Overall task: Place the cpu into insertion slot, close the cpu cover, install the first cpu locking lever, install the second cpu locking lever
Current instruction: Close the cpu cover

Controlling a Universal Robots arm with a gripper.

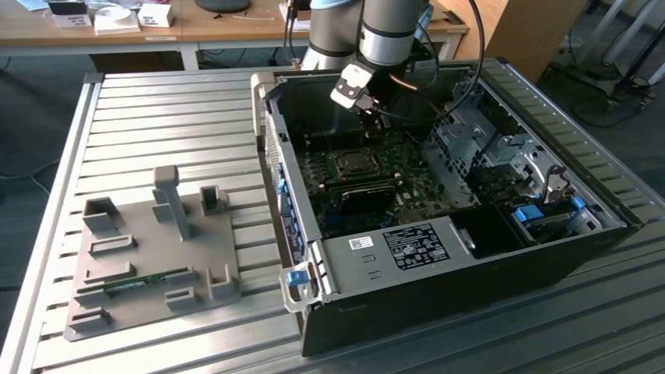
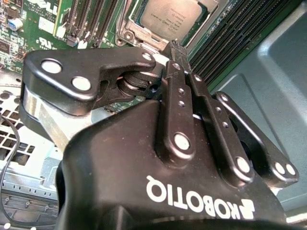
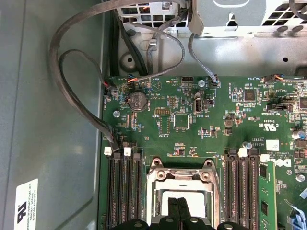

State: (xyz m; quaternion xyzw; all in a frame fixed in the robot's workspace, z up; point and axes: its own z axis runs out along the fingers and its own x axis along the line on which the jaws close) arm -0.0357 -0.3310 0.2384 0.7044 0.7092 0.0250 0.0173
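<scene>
- and there's the black two-fingered gripper (image 3: 178, 205), poised right above the socket, fingers pressed together, nothing between them.
- the small square cpu with the silvery metal top (image 2: 173, 13) sits flat in the square, silver-rimmed insertion slot (image 1: 353, 164) on the dark green motherboard (image 3: 192, 120).
- the silvery metal cpu cover frame (image 3: 181, 175) looks folded down around it, chip showing through the window.
- in the exterior view the gripper (image 1: 371, 113) hangs inside the open black computer case (image 1: 416, 312) on the ribbed metal table (image 1: 156, 117).
- a grey fixture plate (image 1: 140, 230) rests at the exterior view's left.
</scene>
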